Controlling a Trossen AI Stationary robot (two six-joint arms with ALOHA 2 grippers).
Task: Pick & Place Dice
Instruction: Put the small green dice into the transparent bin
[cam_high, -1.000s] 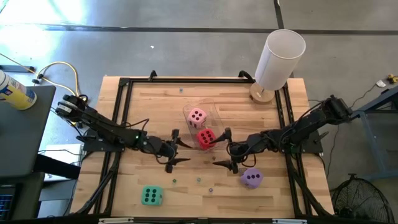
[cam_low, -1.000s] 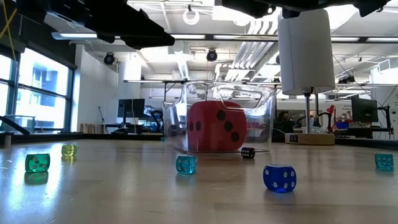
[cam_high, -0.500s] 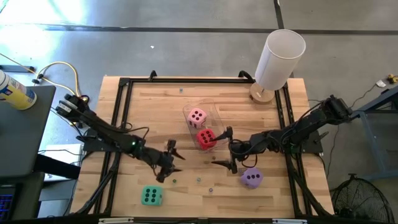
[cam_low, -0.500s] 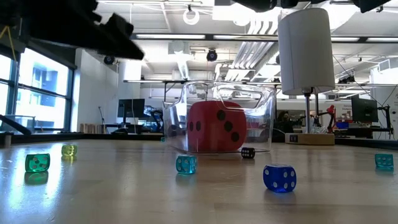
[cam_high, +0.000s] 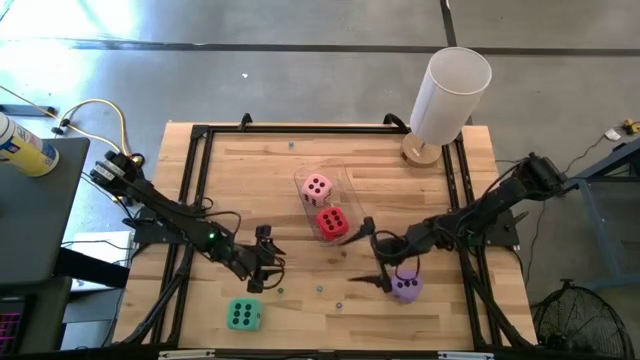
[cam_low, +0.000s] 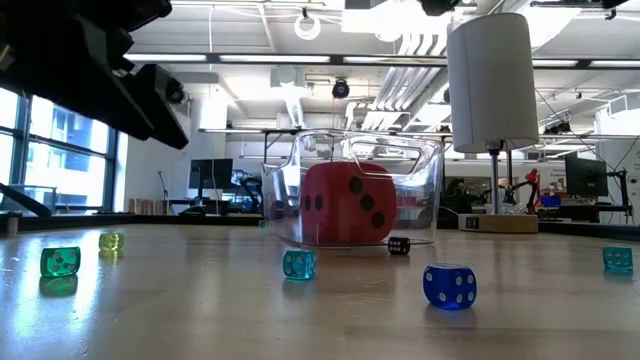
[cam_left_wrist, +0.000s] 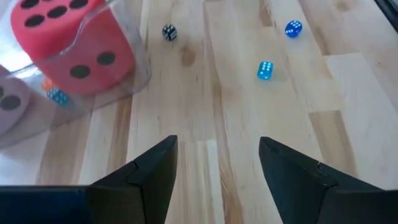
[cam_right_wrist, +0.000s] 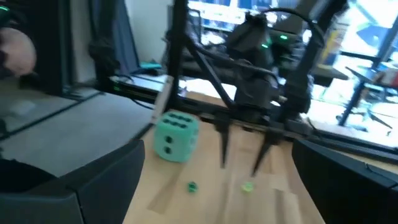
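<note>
left gripper (cam_high: 268, 262) hangs with jaws apart and empty, bare wood between them, green die (cam_high: 243, 315) just beside. right gripper (cam_high: 372, 255) gapes wide, high up and past the purple die (cam_high: 406, 287), the bin (cam_high: 345, 190) edge near.

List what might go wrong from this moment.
The open right tool points high past the soft purple cube die; coming down off-centre might knock it sideways. The open left tool is short of the green soft die near the table's front edge; a nudge might push it off.

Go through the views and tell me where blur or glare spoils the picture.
Right wrist view: smeared, the soft green die has fuzzy edges. Low view: bright ceiling lights behind, the clear plastic bin glints. Left wrist view: sharp, the bin softens the red die. High view: bright glare on the floor at the top left.
</note>
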